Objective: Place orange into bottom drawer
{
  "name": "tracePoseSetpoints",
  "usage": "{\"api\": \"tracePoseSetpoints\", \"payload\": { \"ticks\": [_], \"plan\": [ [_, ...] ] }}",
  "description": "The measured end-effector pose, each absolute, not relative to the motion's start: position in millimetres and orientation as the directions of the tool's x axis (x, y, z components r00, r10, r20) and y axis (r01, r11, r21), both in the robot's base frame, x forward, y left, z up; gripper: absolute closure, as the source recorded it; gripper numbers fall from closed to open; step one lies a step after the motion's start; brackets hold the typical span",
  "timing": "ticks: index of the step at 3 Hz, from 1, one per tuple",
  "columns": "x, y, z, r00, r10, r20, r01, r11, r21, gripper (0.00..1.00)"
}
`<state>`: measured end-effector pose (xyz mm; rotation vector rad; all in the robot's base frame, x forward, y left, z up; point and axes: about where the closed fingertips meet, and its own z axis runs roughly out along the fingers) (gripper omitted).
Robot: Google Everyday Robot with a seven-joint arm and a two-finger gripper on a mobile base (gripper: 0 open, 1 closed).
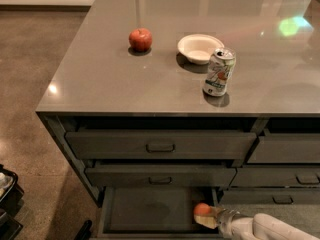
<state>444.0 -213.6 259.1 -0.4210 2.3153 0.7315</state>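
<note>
Clamping the orange (201, 209), the gripper (207, 218) sits at lower right of frame, inside the right end of the open bottom drawer (150, 210).

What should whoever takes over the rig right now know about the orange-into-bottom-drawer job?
Hand: low at the right end of the open bottom drawer, arm coming in from the lower right, right at the orange. This view does not show whether it grips the fruit.
Orange: within the drawer's outline, by its right wall; unclear if it rests on the floor.
Done: drawer open, orange brought to it.
Left: confirm the orange sits on the drawer floor, let go, pull the arm out.
On the countertop: apple, bowl, can, not part of the job.
</note>
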Motion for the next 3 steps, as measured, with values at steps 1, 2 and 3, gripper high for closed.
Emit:
{"api": "tracePoseSetpoints", "payload": {
  "ticks": [1, 2, 3],
  "plan": [
    [441.6, -211.9, 218.0, -0.772, -0.068, -0.632, -0.431, 0.787, 0.442, 1.00],
    [440.3, -209.7, 190.3, -0.799, -0.047, -0.600, -0.400, 0.786, 0.472, 1.00],
    [440.0, -209.1, 183.7, -0.804, -0.043, -0.593, -0.393, 0.786, 0.477, 0.87]
  ]
}}
